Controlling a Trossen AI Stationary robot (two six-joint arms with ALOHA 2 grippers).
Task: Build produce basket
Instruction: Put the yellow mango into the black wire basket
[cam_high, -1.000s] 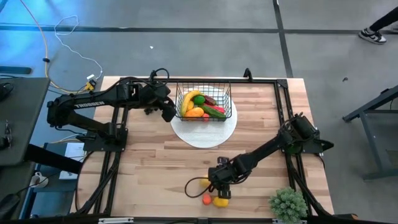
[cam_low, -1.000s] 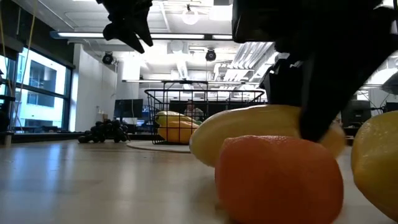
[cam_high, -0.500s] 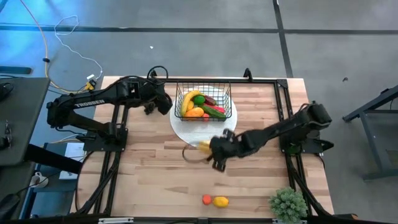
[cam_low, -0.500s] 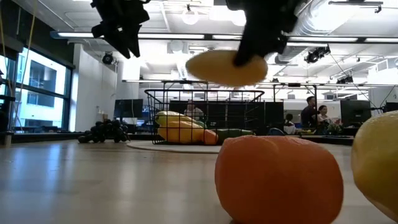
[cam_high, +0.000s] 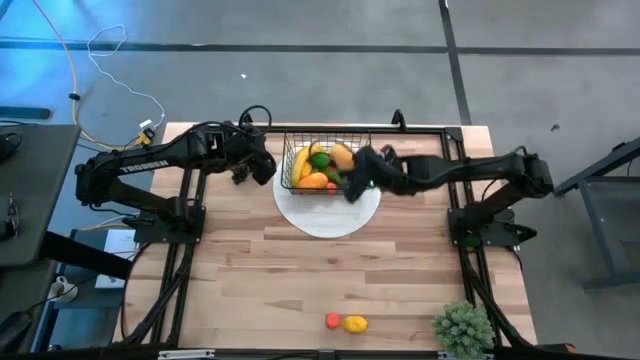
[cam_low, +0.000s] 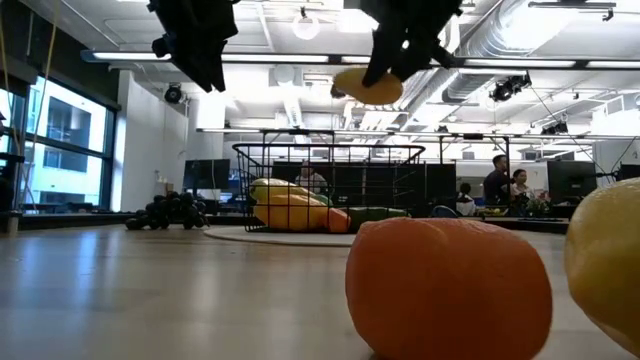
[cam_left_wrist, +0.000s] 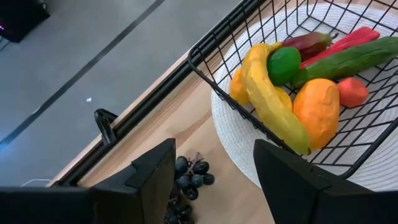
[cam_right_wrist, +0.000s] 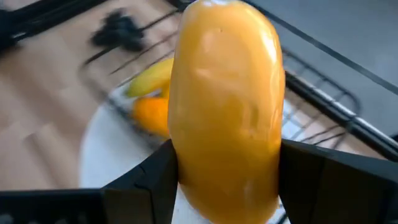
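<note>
My wooden counter (cam_high: 250, 270) carries a white disc (cam_high: 330, 217) at far centre, dark grapes (cam_left_wrist: 189, 180) just left of it, an orange fruit (cam_high: 332, 320) beside a yellow fruit (cam_high: 354, 323) at the near edge, and a spiky plant (cam_high: 463, 327) near right.

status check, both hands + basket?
Right hand shut on yellow fruit, above basket. Left hand open, over grapes beside basket. Nothing in the way.
</note>
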